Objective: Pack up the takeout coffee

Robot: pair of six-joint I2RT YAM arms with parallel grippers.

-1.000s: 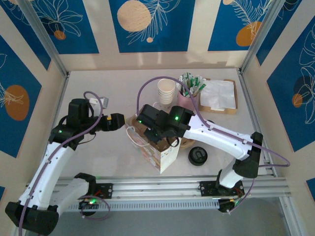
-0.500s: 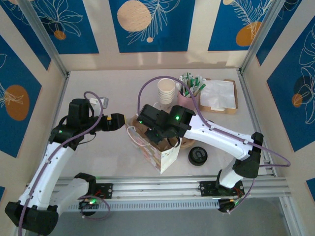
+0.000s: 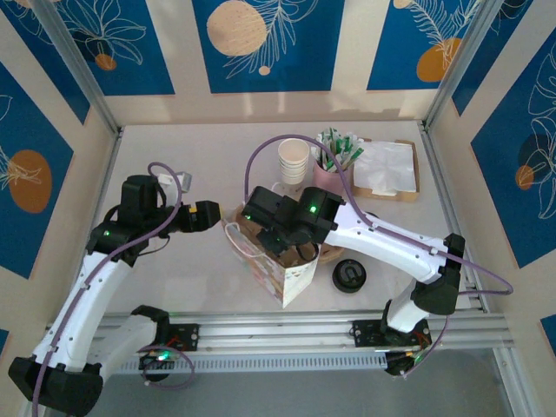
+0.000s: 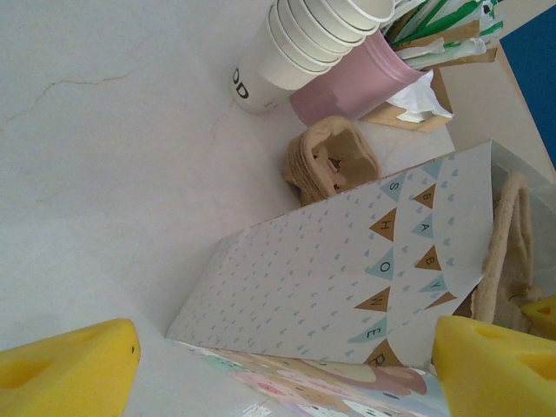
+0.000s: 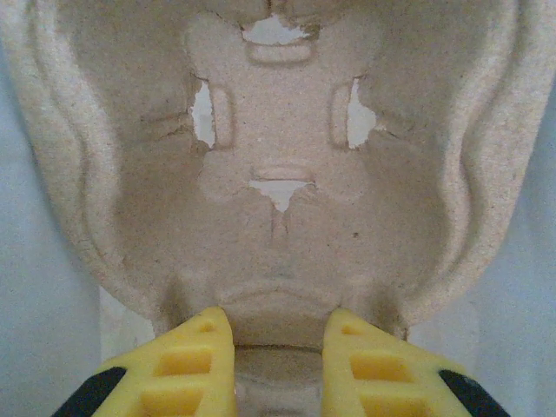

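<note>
1. The paper bag [image 3: 287,269], printed with bunting, stands on the white desk [image 3: 191,156] just below the centre of the top view, its mouth open upward.
2. The right pincer [image 5: 278,369] is pressed nearly together, pinching the rim of a pulp cup carrier [image 5: 278,174]. In the top view it sits over the bag's open mouth, with the carrier at the opening.
3. The left pincer [image 3: 215,212] is spread wide and holds nothing, just left of the bag's rope handles [image 3: 233,237]. In its wrist view the yellow fingers [image 4: 69,373] sit in the two lower corners, with the bag's side between them.
4. A stack of spare carriers [image 4: 334,161] lies on the desk just beside the bag.
5. A stack of paper cups [image 3: 294,161] stands above the centre of the top view, just beside a pink cup [image 3: 328,176] holding green-and-white packets. Napkins [image 3: 387,167] lie in a tray to the right.
6. A black lid [image 3: 348,275] lies on the desk to the right of the bag.
</note>
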